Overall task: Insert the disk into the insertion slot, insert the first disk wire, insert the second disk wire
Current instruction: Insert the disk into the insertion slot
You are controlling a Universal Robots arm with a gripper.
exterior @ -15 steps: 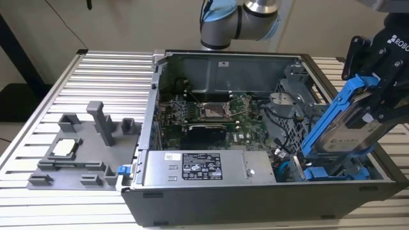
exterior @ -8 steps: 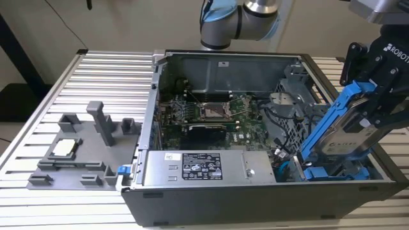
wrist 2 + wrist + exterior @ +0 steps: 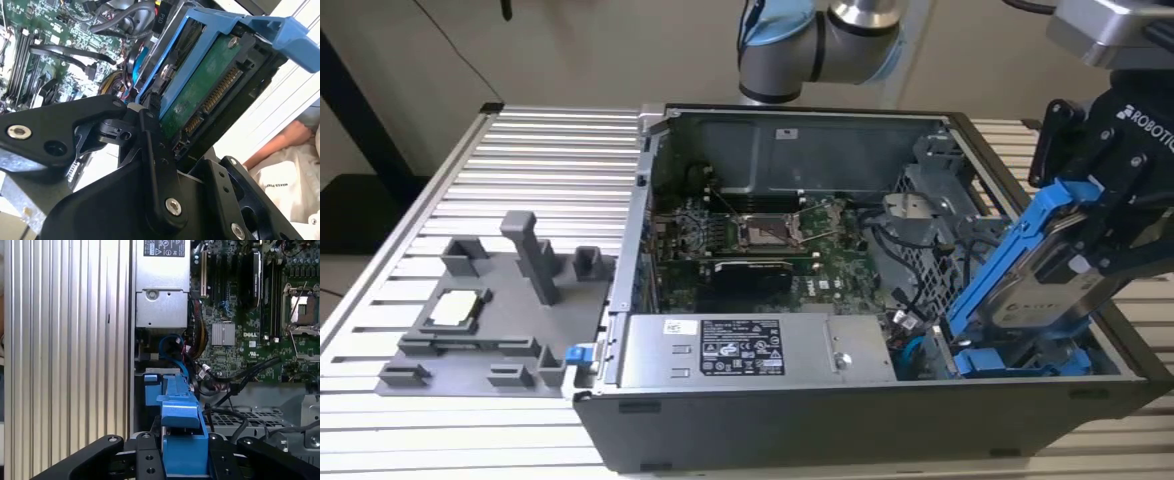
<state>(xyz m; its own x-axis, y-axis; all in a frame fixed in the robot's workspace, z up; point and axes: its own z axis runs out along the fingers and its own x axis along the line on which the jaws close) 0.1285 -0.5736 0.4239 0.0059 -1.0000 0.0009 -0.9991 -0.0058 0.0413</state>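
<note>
**Exterior view.** My gripper (image 3: 1094, 245) pinches the disk (image 3: 1047, 295) by its blue carrier frame (image 3: 1007, 245), with one finger pressed on each of two opposite sides. The disk stands tilted. Its lower end is down in the drive bay (image 3: 937, 352) at the exterior view's right of the open computer case (image 3: 854, 420), and its upper end is above the case wall. A second blue carrier (image 3: 1021, 362) lies flat in the bay under the disk's lower end; I cannot tell whether the two touch. Black cables (image 3: 907, 245) run between the bay and the motherboard (image 3: 761, 250). One power supply (image 3: 740, 350) sits along the near wall. The case rests on a slatted table (image 3: 547, 150). One grey fixture tray (image 3: 480, 320) lies beside it, at the exterior view's left.

**Second wrist view.** The disk's green circuit board (image 3: 210, 80) faces the camera inside the blue frame. One of my fingers (image 3: 150, 125) bears on the frame's edge. Cables lie behind the disk, over the motherboard. A person's hand (image 3: 295, 135) and light sleeve (image 3: 285, 185) are beyond the disk, apart from it.

**First wrist view.** The frame is seen edge-on, clamped between my two fingers (image 3: 147, 460). The second carrier is just beyond it, near a blue cable (image 3: 172, 345). The power supply stands past that.

**Count.** There are two blue carriers, one case, one power supply and one tray.
</note>
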